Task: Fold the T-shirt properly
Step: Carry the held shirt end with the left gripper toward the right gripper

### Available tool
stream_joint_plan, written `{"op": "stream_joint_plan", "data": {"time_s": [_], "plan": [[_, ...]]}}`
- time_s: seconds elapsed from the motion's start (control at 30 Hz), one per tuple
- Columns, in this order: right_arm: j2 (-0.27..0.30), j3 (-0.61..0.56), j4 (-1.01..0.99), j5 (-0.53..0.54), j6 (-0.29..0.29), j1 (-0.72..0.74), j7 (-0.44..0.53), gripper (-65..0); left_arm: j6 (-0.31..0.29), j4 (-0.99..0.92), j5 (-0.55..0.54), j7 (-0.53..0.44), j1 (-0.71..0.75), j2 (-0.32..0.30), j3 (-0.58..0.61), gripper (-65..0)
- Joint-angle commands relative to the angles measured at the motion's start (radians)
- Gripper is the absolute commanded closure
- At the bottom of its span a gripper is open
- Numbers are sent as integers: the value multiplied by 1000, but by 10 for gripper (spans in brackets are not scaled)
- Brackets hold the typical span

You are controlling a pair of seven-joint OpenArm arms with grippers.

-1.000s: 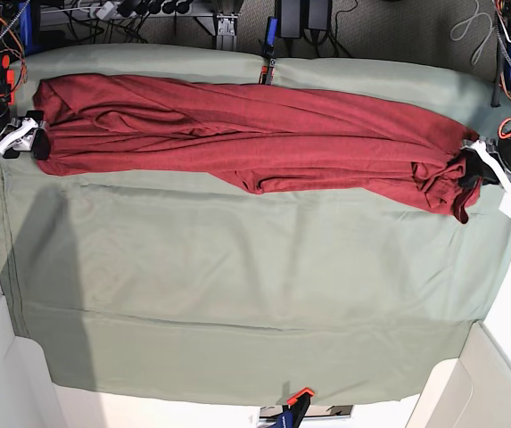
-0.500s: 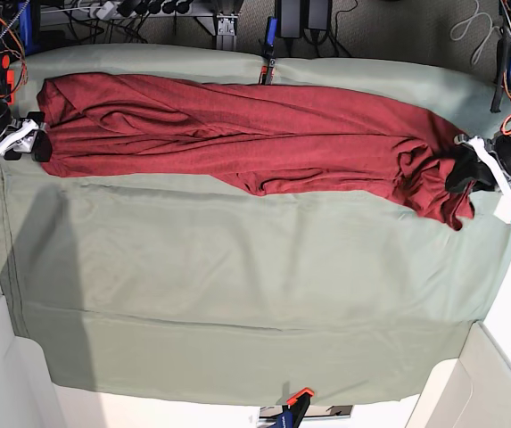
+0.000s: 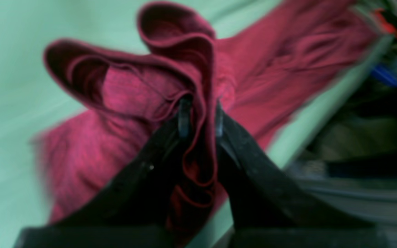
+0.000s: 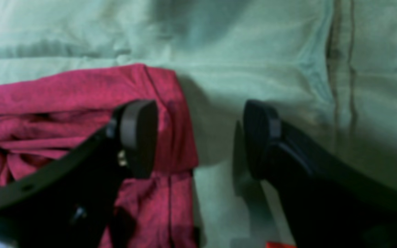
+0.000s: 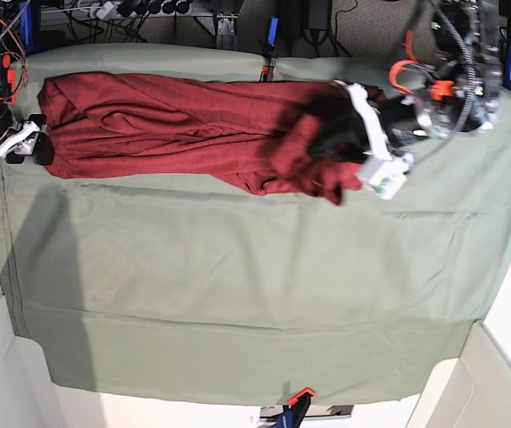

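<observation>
While I watch from overhead, the biggest thing I see is the sage-green table cloth (image 5: 237, 294), which covers the whole work surface and lies smooth except for a long crease across its near half. Along its far edge lies the T-shirt (image 5: 175, 125), a dark red bundle bunched lengthwise, running from the cloth's left side to about two thirds of the way across. One end of it is gathered up and raised off the cloth, with a dark shadow falling on the folds beneath.

My left gripper (image 5: 349, 134) is at that raised end; in the left wrist view its jaws are pressed together on a thick pleat of red fabric (image 3: 198, 137), and loose loops of hem curl out above and below the pinch. That view is blurred, so I can't make out which part of the garment this is.

My right gripper (image 4: 198, 137) sits at the other end of the shirt, jaws spread wide. One finger (image 4: 138, 137) hovers over the folded red edge, the other over bare cloth. It holds nothing.
</observation>
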Motion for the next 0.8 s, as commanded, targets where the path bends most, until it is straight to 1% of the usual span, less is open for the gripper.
{"op": "stream_joint_plan", "data": {"time_s": [0.0, 0.1, 0.17, 0.23, 0.33, 0.37, 0.4, 0.47, 0.5, 0.53, 0.63, 0.7, 0.77], "plan": [[19, 9, 18, 11, 9, 8, 19, -390, -6, 14, 7, -45, -8, 10, 26, 0], [19, 9, 18, 10, 9, 8, 18, -390, -6, -9, 114, -109, -13, 60, 112, 0], [19, 9, 18, 10, 9, 8, 18, -390, -6, -50, 162, -119, -37, 78, 151, 0], [19, 9, 18, 11, 18, 8, 18, -390, -6, -118, 172, -120, -74, 84, 171, 0], [19, 9, 18, 11, 23, 8, 18, -390, -6, -223, 159, -120, -128, 86, 172, 0], [19, 9, 18, 14, 23, 8, 18, -390, -6, -246, 145, -117, -140, 86, 172, -35], [19, 9, 18, 20, 24, 8, 18, -390, -6, -261, 132, -117, -146, 85, 172, -126], [19, 9, 18, 37, 47, 8, 18, -390, -6, -266, 92, -106, -146, 86, 172, -330], [19, 9, 18, 48, 53, 8, 18, -390, -6, -266, 64, -92, -146, 86, 172, -385], [19, 9, 18, 50, 53, 10, 17, -390, -6, -266, 34, -74, -146, 86, 172, -396], [21, 9, 18, 63, 54, 22, 6, -390, -6, -266, -54, -27, -146, 86, 172, -396], [21, 15, 18, 80, 68, 36, -8, -390, -6, -266, -145, 15, -146, 86, 172, -396], [21, 24, 18, 85, 68, 61, -16, -390, -6, -265, -232, 50, -146, 86, 172, -395]]}}
